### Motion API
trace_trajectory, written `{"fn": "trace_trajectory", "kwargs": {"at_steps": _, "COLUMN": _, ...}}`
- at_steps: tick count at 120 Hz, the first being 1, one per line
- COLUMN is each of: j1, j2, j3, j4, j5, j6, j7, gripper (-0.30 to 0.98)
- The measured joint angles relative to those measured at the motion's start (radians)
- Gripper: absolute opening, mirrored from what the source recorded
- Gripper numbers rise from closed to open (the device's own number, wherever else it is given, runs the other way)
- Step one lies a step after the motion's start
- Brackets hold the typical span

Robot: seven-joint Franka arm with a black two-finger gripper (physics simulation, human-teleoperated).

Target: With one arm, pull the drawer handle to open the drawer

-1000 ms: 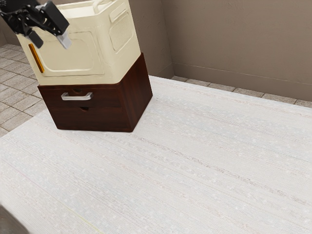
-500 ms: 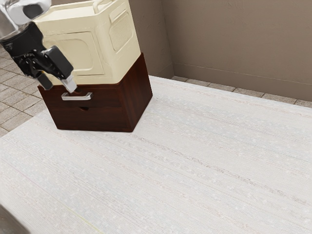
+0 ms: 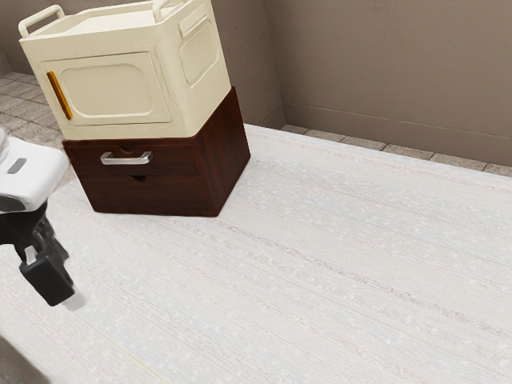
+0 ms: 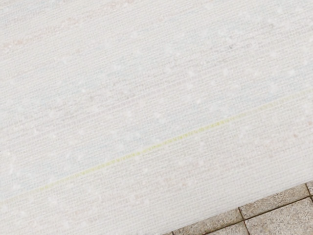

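Observation:
At the exterior view's lower left, my black gripper (image 3: 50, 276) hangs over the white table, apart from the dark brown drawer cabinet (image 3: 148, 196). Whether it is open or shut cannot be told. A silver bar handle (image 3: 126, 159) is fixed on the cabinet's upper drawer (image 3: 176, 161), whose front sits flush with the cabinet. Nothing touches the handle. Below it, the lower drawer front with a small notch is flush too.
A cream box (image 3: 116, 88) with an orange strip stands on the cabinet. The white tabletop (image 3: 320, 264) stretches toward the exterior view's right, with a brown wall behind. Under my hand, the wrist view has the tabletop (image 4: 146, 98) and floor tiles (image 4: 279, 215) beyond its edge.
From in front of the cream box, my gripper has come down near the handle, then away from the cabinet toward the exterior view's lower left. The cabinet and its drawers have not moved.

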Motion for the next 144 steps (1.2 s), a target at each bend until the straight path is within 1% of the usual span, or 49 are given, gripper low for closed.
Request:
{"fn": "trace_trajectory", "kwargs": {"at_steps": 8, "j1": -0.057, "j2": -0.029, "j3": 0.089, "j4": -0.063, "j5": 0.03, "j6": 0.071, "j7": 0.105, "gripper": 0.69}}
{"fn": "trace_trajectory", "kwargs": {"at_steps": 17, "j1": -0.107, "j2": -0.04, "j3": 0.146, "j4": -0.088, "j5": 0.098, "j6": 0.136, "j7": 0.222, "gripper": 0.69}}
{"fn": "trace_trajectory", "kwargs": {"at_steps": 23, "j1": -0.123, "j2": -0.042, "j3": 0.163, "j4": -0.095, "j5": 0.145, "j6": 0.177, "j7": 0.301, "gripper": 0.69}}
{"fn": "trace_trajectory", "kwargs": {"at_steps": 24, "j1": -0.127, "j2": -0.042, "j3": 0.171, "j4": -0.097, "j5": 0.163, "j6": 0.195, "j7": 0.338, "gripper": 0.69}}
{"fn": "trace_trajectory", "kwargs": {"at_steps": 38, "j1": -0.15, "j2": -0.035, "j3": 0.208, "j4": -0.1, "j5": 0.249, "j6": 0.262, "j7": 0.494, "gripper": 0.69}}
{"fn": "trace_trajectory", "kwargs": {"at_steps": 46, "j1": -0.154, "j2": -0.029, "j3": 0.225, "j4": -0.1, "j5": 0.292, "j6": 0.287, "j7": 0.571, "gripper": 0.69}}
{"fn": "trace_trajectory", "kwargs": {"at_steps": 52, "j1": -0.155, "j2": -0.023, "j3": 0.236, "j4": -0.099, "j5": 0.309, "j6": 0.307, "j7": 0.622, "gripper": 0.69}}
{"fn": "trace_trajectory", "kwargs": {"at_steps": 56, "j1": -0.155, "j2": -0.019, "j3": 0.242, "j4": -0.098, "j5": 0.31, "j6": 0.325, "j7": 0.65, "gripper": 0.69}}
{"fn": "trace_trajectory", "kwargs": {"at_steps": 78, "j1": -0.137, "j2": 0.003, "j3": 0.249, "j4": -0.106, "j5": 0.252, "j6": 0.404, "j7": 0.727, "gripper": 0.69}}
{"fn": "trace_trajectory", "kwargs": {"at_steps": 100, "j1": -0.098, "j2": 0.011, "j3": 0.259, "j4": -0.137, "j5": 0.238, "j6": 0.452, "j7": 0.763, "gripper": 0.69}}
{"fn": "trace_trajectory", "kwargs": {"at_steps": 124, "j1": -0.093, "j2": 0.133, "j3": 0.356, "j4": -0.119, "j5": 0.242, "j6": 0.563, "j7": 0.793, "gripper": 0.69}}
{"fn": "trace_trajectory", "kwargs": {"at_steps": 134, "j1": -0.094, "j2": 0.168, "j3": 0.377, "j4": -0.075, "j5": 0.243, "j6": 0.599, "j7": 0.804, "gripper": 0.69}}
{"fn": "trace_trajectory", "kwargs": {"at_steps": 144, "j1": -0.114, "j2": 0.21, "j3": 0.427, "j4": -0.041, "j5": 0.244, "j6": 0.633, "j7": 0.817, "gripper": 0.69}}
